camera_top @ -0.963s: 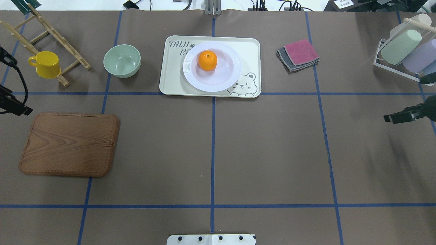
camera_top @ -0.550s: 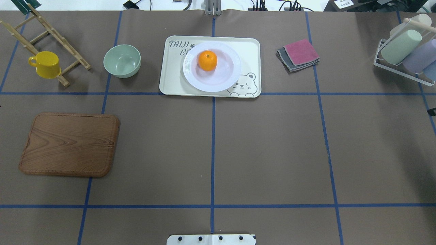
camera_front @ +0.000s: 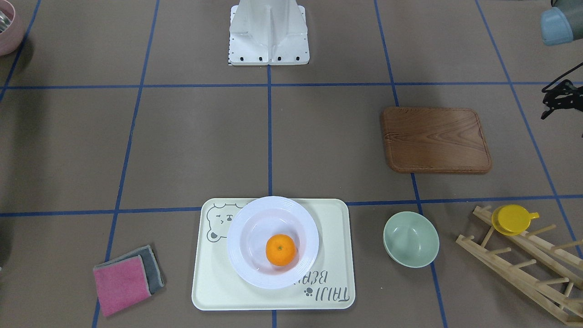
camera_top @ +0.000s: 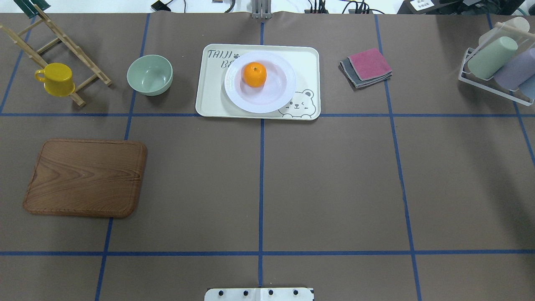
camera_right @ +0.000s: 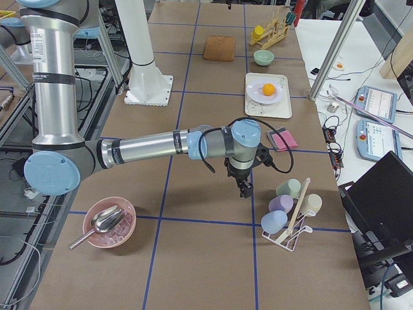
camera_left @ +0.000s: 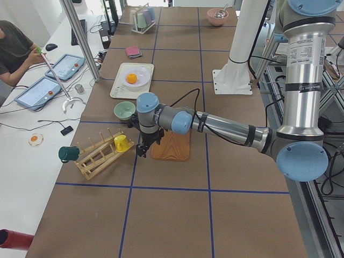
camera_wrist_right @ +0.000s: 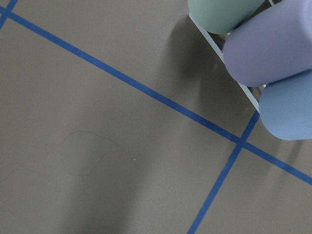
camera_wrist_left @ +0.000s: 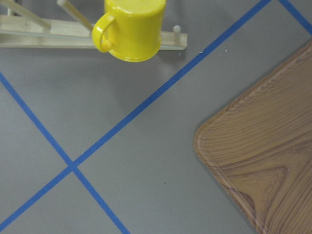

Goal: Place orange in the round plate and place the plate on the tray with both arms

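Yep, orange (camera_top: 254,74) in the round plate (camera_top: 271,104) on the tray (camera_top: 209,98), bench (camera_top: 334,188) 12 o'clock, looks done. Back off gently. Left claw (camera_left: 143,150), right claw (camera_right: 246,188): both released.

The orange (camera_top: 254,74) is bright orange, the round plate (camera_top: 273,97) white, the tray (camera_top: 211,96) cream with grey bear.

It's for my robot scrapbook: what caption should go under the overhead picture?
An orange rests in the plate, and the plate sits on the tray.
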Motion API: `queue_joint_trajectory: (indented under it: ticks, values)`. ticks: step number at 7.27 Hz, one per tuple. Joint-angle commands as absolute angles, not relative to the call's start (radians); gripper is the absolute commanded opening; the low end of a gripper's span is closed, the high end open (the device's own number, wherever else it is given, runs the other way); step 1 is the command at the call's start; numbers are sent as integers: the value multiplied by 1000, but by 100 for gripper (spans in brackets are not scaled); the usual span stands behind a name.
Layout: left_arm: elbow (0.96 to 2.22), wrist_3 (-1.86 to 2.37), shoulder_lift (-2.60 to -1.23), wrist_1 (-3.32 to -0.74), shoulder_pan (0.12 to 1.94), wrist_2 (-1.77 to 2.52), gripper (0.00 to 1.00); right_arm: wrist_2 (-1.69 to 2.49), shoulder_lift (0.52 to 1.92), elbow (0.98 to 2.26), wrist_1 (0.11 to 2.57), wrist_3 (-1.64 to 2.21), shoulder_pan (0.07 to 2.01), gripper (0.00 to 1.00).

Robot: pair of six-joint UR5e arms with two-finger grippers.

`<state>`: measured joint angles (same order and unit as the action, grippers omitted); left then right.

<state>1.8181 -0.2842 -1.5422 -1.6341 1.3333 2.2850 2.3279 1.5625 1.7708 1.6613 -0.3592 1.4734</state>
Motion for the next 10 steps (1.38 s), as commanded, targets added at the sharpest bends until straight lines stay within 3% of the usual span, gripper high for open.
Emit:
queue_joint_trajectory:
  ticks: [1,10]
  values:
    - [1778,-276,-1542,-1626,1354,2335,99,2324,1554,1775,1698,-376,1467,100]
    - [1807,-62,-1531,-1637,1365,2398,99,2335,1532,1825,1793,-319,1460,100]
